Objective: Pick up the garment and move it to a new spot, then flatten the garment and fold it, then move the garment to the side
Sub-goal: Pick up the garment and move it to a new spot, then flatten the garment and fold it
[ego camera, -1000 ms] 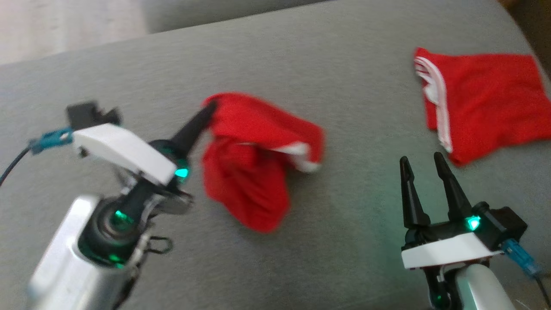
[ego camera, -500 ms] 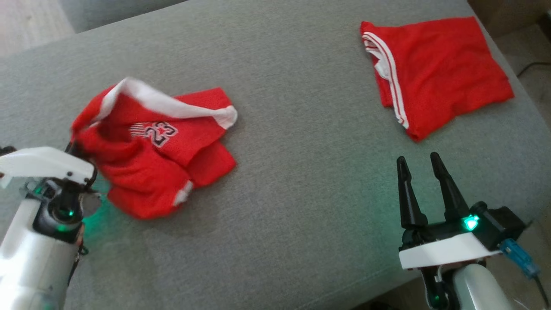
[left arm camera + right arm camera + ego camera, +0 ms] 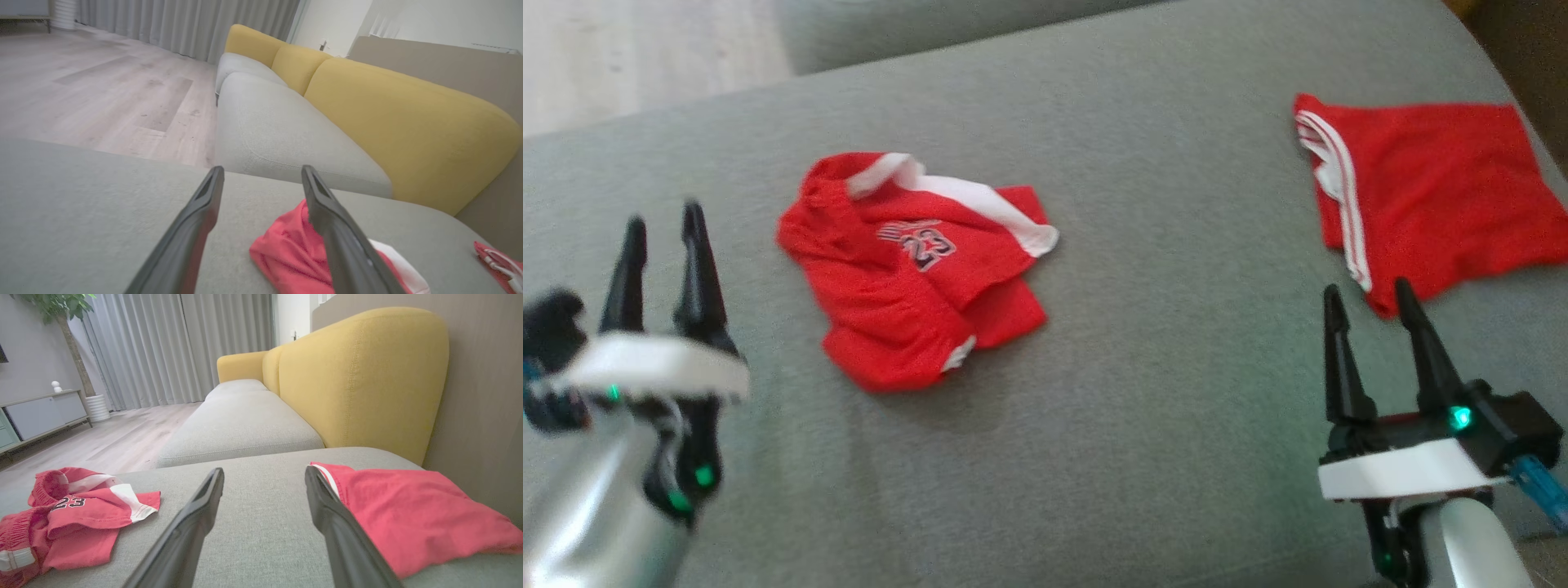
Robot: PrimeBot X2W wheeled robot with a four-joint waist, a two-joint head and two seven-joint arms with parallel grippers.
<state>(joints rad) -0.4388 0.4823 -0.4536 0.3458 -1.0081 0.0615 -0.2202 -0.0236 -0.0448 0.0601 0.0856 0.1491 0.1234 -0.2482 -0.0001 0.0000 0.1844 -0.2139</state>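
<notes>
grey upholstery [image 3: 1176, 425] spreads under both my arms, a broad flat seat with pale wood floor [image 3: 645, 57] past its far edge. on it, a little left of the middle, lies the garment [image 3: 907, 278]: red mesh with a white band across its top and the number 23 facing up. it is bunched and partly doubled over itself, and nothing touches it.

my left gripper [image 3: 662, 219] sits at the lower left, off the garment's left side and clear of it, fingers spread wide and empty. along my left wrist the red cloth shows beside and behind the right-hand finger, lying on the seat.

my right gripper [image 3: 1367, 290] is at the lower right, also wide apart with nothing between the fingers, over bare grey cloth. just beyond its tips, toward the far right corner of the seat, a second red piece [image 3: 1429, 196] lies folded flat, with white stripes down its left edge. the two red pieces are well apart.

from my right wrist i see a yellow backrest [image 3: 355, 375] behind the seat, a further grey cushion [image 3: 241, 433], curtains [image 3: 163, 347] and a potted tree [image 3: 61, 318] by a low cabinet [image 3: 41, 412].
</notes>
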